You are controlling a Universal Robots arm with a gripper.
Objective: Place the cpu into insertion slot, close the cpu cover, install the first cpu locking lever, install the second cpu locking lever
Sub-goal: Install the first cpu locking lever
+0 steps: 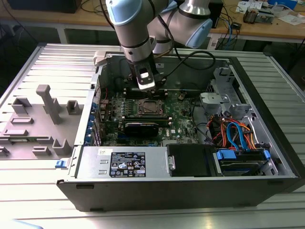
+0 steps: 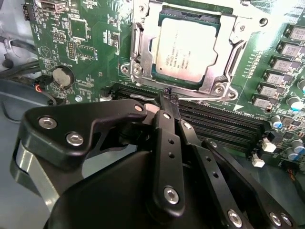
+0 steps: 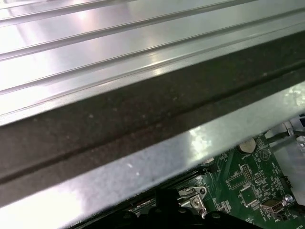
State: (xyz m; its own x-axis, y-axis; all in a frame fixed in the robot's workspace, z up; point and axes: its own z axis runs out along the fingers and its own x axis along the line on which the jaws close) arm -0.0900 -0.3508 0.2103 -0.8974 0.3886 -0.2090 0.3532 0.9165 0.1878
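Faint print on cpu [image 2: 188, 47], power-supply label [image 1: 127, 164]: illegible.

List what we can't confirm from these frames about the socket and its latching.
1. Exterior view: the socket is too small to tell whether it is latched.
2. Second wrist view: the end effector hides part of the lever by the near edge of the cover, so latching there is unconfirmed. The cover's far side is cut off by the picture edge.
3. First wrist view: the case wall blocks most of the motherboard, and the socket area is cut off at the edge.
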